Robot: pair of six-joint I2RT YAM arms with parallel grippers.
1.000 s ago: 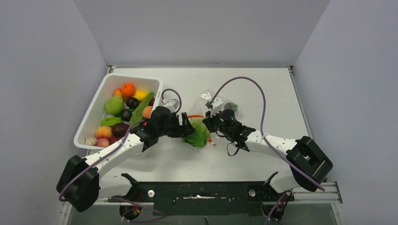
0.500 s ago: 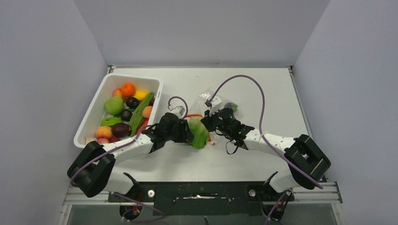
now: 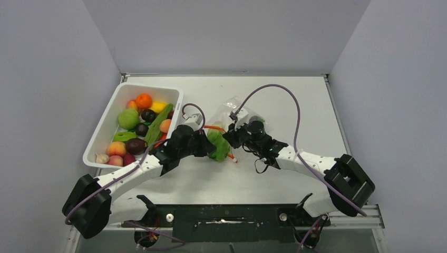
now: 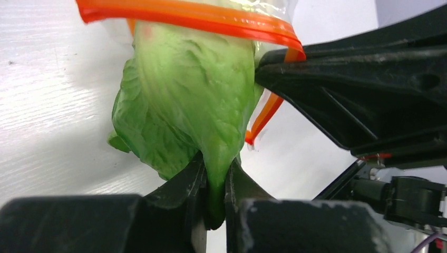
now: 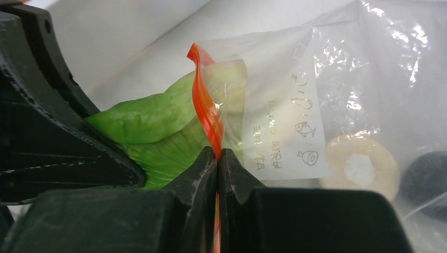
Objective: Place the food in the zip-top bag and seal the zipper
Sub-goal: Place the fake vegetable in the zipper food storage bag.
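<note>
My left gripper [image 3: 208, 143] [image 4: 215, 174] is shut on the green lettuce [image 3: 219, 146] [image 4: 190, 100], whose far end lies inside the mouth of the zip-top bag [image 3: 232, 113] [image 5: 337, 89]. My right gripper [image 3: 232, 138] [image 5: 217, 158] is shut on the bag's red-orange zipper [image 5: 206, 108] [image 4: 211, 18] [image 3: 213, 127], pinching one lip of the mouth. Through the clear plastic I see a pale round piece [image 5: 358, 166] and a dark piece [image 5: 427, 182] inside the bag. The lettuce also shows in the right wrist view [image 5: 158, 132].
A white bin [image 3: 105, 126] at the left holds more food: an orange [image 3: 143, 100], a green apple [image 3: 128, 118], dark plums [image 3: 136, 146], peaches [image 3: 116, 149] and green pieces. The two grippers sit very close together at mid-table.
</note>
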